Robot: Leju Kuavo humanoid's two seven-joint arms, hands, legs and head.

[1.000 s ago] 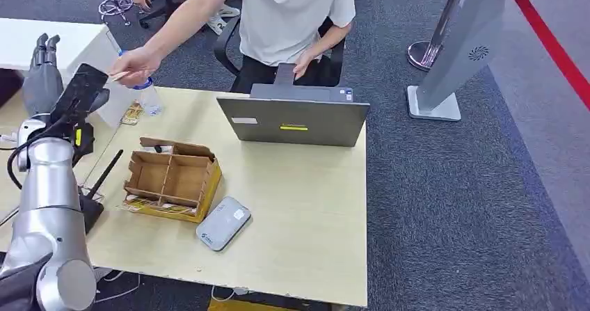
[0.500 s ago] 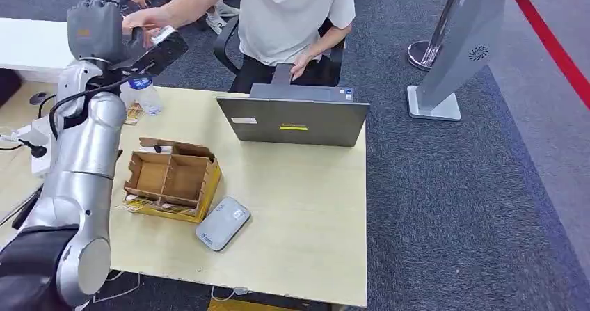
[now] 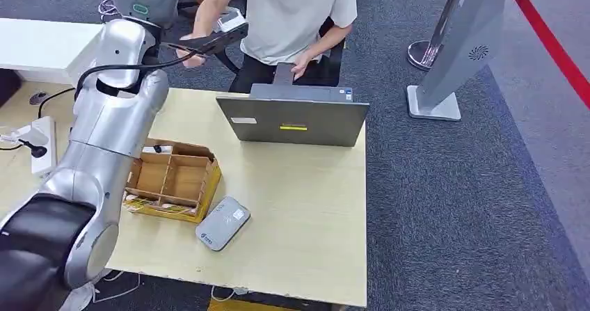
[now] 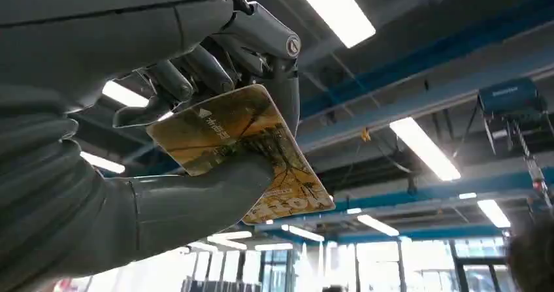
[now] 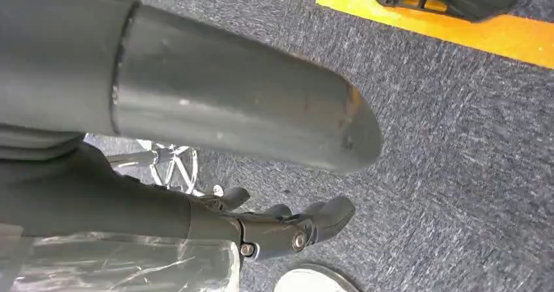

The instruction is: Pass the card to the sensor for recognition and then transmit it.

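So the robot's left hand (image 4: pixel 196 109) has the card (image 4: pixel 245 151) pinched flat between its thick thumb underneath and the darker fingers (image 4: pixel 196 70) on top. Most of the card sticks out past the fingertips, which I'd guess is on purpose: leave plenty of free edge so someone or something can get at it.

From the head view the left arm is raised high and reaches out over the far side of the counter (image 3: pixel 306 206) toward the person (image 3: pixel 292 12) seated behind the laptop (image 3: pixel 296 120). The person's hand (image 3: pixel 191 50) is up right next to the robot's wrist area, so my read is we're in the handover part of the job. I can't tell whether their fingers are touching the card.

The grey reader thing (image 3: pixel 222 222) that I take for the sensor lies well below and behind the raised hand, near the cardboard box (image 3: pixel 172 179).

The right hand (image 5: pixel 287 223) hangs down over the carpet, fingers loosely curled and holding nothing. It's out of the way, seems sensible.

Biggest risk, I'd say: letting go before the person has a proper grip.
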